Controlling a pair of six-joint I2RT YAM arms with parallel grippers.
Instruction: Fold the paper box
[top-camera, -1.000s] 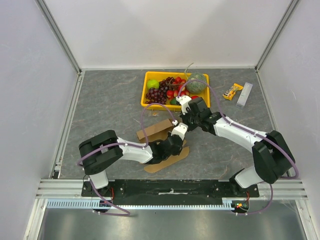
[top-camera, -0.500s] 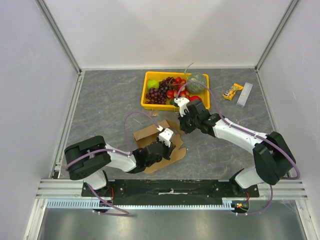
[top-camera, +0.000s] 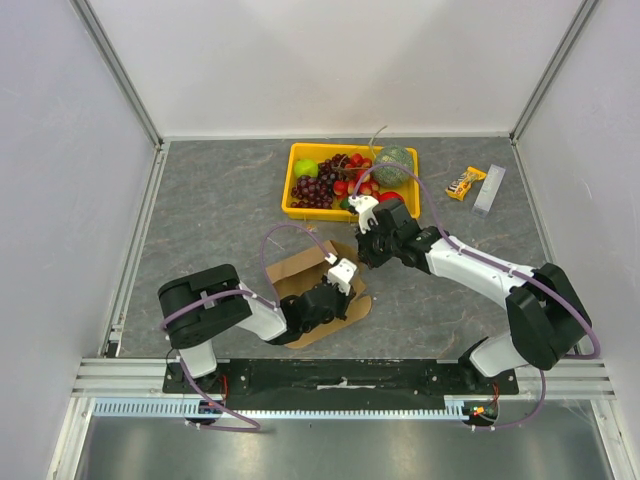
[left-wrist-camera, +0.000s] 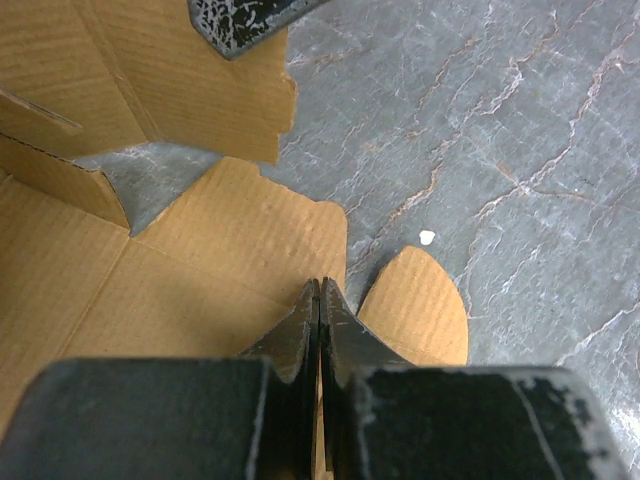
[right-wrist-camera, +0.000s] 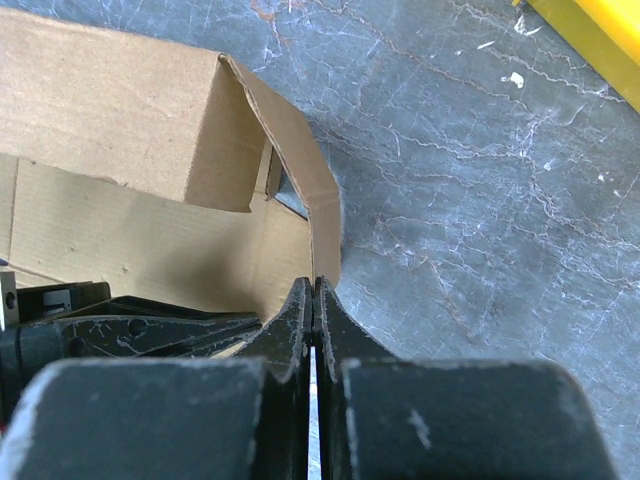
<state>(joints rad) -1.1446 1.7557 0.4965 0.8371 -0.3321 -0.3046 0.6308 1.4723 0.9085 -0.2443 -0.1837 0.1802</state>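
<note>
In the overhead view the paper box (top-camera: 295, 275) lies in the lower middle of the frame, a partly opened brown sheet on the grey table (top-camera: 210, 220). My left arm reaches in from the lower left across it.

My left claw (left-wrist-camera: 319, 295) is pressed together with nothing between its fingers. Its tip sits low over the flat panel, with a rounded flap (left-wrist-camera: 420, 300) just to the right. My right claw (right-wrist-camera: 312, 290) is shut on the edge of a raised flap (right-wrist-camera: 300, 170) that stands up and curls over toward the left of that frame.

I see three risks:
- **Sliding:** only my right claw grips anything, so a push may move the whole sheet over the smooth stone instead of bending a crease.
- **Springing back:** the raised flap may flop open once I let off.
- **Collision:** my two claws are close together over the same corner, so a careless sweep could knock one against the other.

Just above my right wrist, at upper centre, is the yellow tray (top-camera: 289, 180) of fruit, which limits how far I can swing back. A snack bar (top-camera: 465, 183) and a white bar (top-camera: 489, 189) at the upper right lie well apart from the work.
</note>
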